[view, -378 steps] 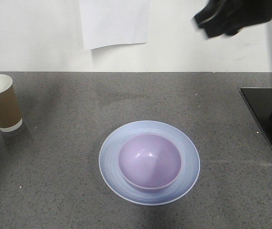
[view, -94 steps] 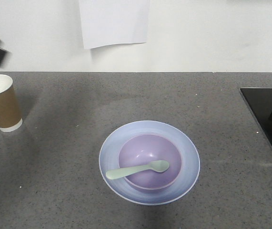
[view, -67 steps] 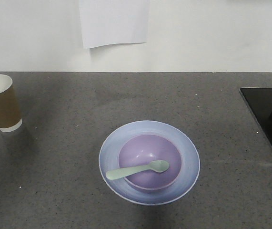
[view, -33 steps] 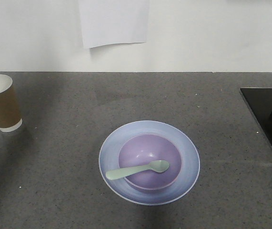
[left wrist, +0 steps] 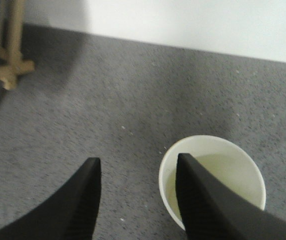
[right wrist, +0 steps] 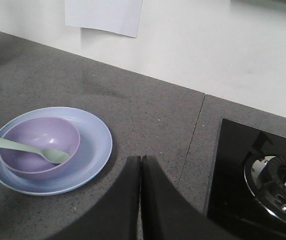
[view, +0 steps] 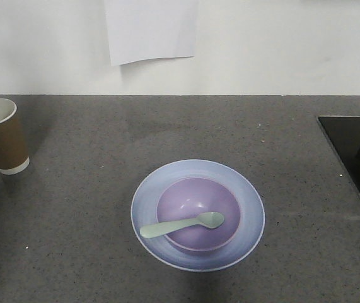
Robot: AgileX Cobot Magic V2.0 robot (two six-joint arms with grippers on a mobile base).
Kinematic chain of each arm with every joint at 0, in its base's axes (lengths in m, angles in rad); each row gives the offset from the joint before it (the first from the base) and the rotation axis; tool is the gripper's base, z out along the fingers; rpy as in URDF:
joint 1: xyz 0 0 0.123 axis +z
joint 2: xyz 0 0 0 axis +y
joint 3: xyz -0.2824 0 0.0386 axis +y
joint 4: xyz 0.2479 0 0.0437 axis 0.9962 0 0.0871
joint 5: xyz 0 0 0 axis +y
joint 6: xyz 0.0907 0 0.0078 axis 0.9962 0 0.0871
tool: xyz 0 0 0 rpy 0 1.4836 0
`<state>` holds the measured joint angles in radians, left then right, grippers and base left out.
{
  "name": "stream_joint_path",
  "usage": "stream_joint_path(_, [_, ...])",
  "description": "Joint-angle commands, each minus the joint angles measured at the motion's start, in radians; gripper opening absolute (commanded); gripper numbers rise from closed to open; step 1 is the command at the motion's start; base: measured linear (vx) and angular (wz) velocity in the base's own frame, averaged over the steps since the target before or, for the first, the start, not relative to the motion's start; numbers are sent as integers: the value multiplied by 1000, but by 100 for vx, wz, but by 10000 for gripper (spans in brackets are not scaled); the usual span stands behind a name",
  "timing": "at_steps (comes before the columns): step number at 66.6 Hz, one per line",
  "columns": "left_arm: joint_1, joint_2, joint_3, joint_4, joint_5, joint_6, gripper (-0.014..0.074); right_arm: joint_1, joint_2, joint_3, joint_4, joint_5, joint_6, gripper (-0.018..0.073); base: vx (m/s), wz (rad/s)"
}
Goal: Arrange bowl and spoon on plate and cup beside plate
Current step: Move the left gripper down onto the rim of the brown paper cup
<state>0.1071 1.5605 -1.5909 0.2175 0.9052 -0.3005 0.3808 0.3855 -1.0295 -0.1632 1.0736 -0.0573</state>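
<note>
Cup (view: 2, 135): upright at counter's far left, well apart from plate (view: 147, 194); step in hand judged cup transfer.
Left gripper (left wrist: 135, 200): jaws spread wide, one finger over cup rim, nothing held.
Bowl (view: 189, 202), spoon (view: 181, 224): already placed on plate.
Right gripper (right wrist: 140, 192): jaws pressed together, empty.
Next: cup wall to be clamped, cup carried beside plate.

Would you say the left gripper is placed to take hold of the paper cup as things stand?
Probably yes. The left gripper is open just above the cup, one finger over its mouth, the other outside the rim, and nothing stands between them.
</note>
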Motion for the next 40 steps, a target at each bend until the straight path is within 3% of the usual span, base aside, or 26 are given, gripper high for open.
stream_joint_path(1, [30,-6,-27,-107,-69,70,329,-5,13,-19,-6,-67,-1,-6,0,0])
stream_joint_path(17, [37,49,-27,-162,-70,94,344,-5,13,-19,-5,-68,-1,-6,0,0])
stream_joint_path(40, [37,112,-27,-170,-47,104,357,-5,13,-19,-5,-67,2,-6,0,0])
